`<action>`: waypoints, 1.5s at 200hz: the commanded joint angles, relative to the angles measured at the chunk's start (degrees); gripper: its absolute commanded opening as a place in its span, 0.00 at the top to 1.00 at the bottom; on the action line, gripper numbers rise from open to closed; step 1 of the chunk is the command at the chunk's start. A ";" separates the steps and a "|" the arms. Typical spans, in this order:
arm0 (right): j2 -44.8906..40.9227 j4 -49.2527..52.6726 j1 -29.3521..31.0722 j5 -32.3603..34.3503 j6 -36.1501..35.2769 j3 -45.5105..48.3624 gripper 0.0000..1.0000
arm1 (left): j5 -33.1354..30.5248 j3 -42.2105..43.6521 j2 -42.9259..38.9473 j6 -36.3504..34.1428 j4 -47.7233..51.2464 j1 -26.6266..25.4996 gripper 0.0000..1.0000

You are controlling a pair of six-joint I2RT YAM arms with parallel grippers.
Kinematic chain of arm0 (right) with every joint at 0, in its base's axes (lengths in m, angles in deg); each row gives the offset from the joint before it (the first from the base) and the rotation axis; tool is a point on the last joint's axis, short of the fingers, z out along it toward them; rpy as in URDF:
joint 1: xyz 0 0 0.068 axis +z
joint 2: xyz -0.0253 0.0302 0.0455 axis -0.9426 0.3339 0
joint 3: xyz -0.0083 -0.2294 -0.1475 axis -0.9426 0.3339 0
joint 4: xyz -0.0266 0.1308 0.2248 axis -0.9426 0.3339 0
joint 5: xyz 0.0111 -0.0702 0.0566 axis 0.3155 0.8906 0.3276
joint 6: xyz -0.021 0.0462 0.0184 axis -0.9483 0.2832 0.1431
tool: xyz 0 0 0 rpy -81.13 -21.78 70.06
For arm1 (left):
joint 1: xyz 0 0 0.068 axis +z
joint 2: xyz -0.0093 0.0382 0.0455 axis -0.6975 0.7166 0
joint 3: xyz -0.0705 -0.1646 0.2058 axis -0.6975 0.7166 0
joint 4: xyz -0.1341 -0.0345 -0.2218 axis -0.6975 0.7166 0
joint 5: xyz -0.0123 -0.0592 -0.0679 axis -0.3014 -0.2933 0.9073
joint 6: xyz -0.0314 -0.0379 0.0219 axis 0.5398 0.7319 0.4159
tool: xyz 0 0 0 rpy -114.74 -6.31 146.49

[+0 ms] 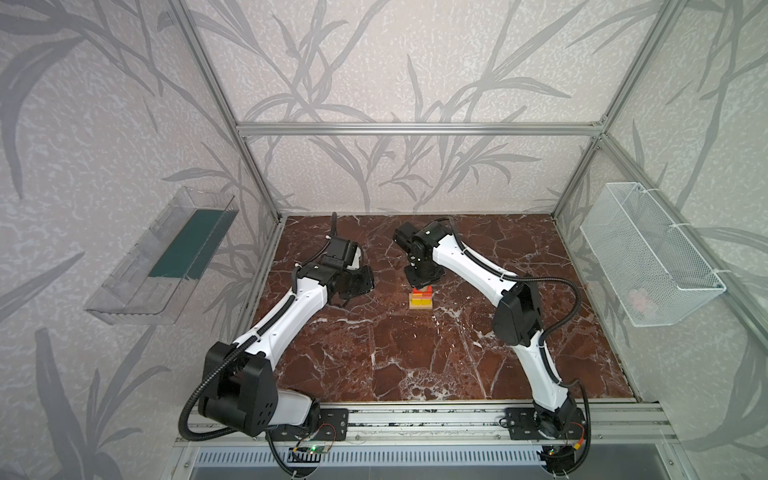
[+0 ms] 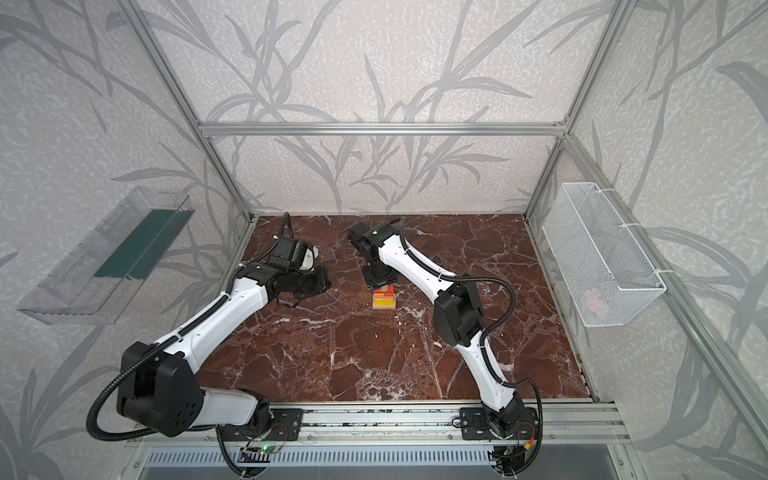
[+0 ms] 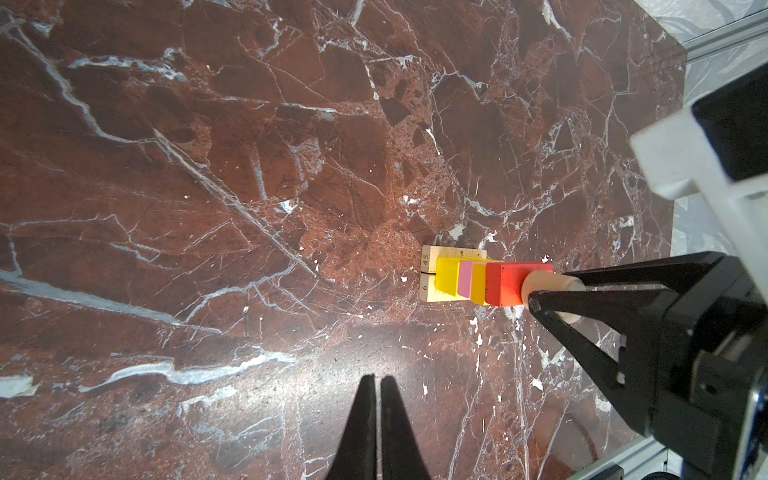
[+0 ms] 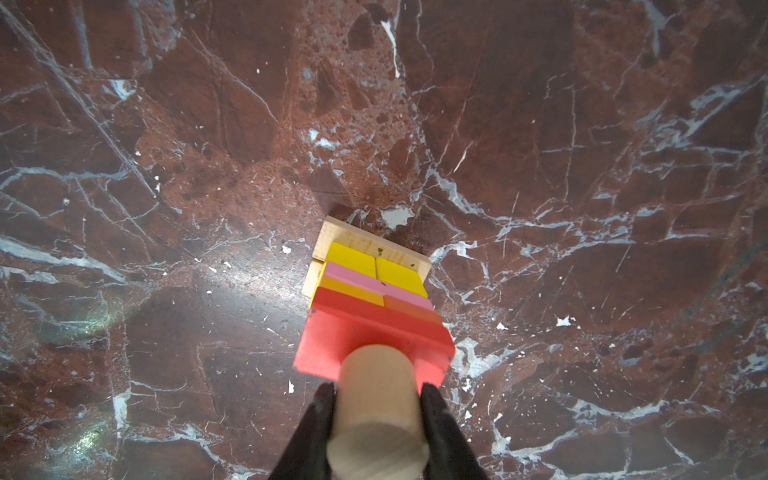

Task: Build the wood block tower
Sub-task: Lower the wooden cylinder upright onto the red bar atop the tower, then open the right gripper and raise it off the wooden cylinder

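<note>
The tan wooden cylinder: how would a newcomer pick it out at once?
Near the middle of the red-brown marble tabletop stands one small tower of coloured wooden blocks. The tan wooden cylinder tops it, upright on the red brick, gripped by the right pincer. It is the only round block.

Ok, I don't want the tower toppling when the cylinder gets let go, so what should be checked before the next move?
1. Grip: right claw shut on the tan cylinder: ok.
2. Contact: tan cylinder's end touches the red brick: ok.
3. Centring of the tan cylinder on the red brick: cannot tell.
4. Stack: tower upright on its tan plank base: ok.
5. Clearance: left claw shut, apart from the tower: ok.
</note>
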 commanded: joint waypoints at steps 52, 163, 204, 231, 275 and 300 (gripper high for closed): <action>1.52 0.94 -0.26 -0.23 0.09 -2.13 0.83 | 0.13 0.41 -0.12 0.31 -0.62 0.25 0.94; 2.13 1.13 -0.38 -0.23 0.34 -2.88 0.73 | 0.22 0.41 0.10 0.31 -0.71 0.25 0.94; 2.28 1.33 -0.38 -0.05 0.34 -3.43 0.67 | 0.40 0.41 0.20 0.22 -0.68 0.25 0.94; 2.35 1.50 -0.37 0.12 0.45 -3.48 0.63 | 0.44 0.41 0.21 0.15 -0.67 0.25 0.94; 2.46 1.83 -0.33 0.32 0.69 -3.51 0.57 | 0.55 0.41 0.21 0.19 -0.76 0.25 0.94; 2.44 1.81 -0.38 0.48 0.74 -3.61 0.55 | 0.61 0.39 0.22 0.13 -0.76 0.25 0.94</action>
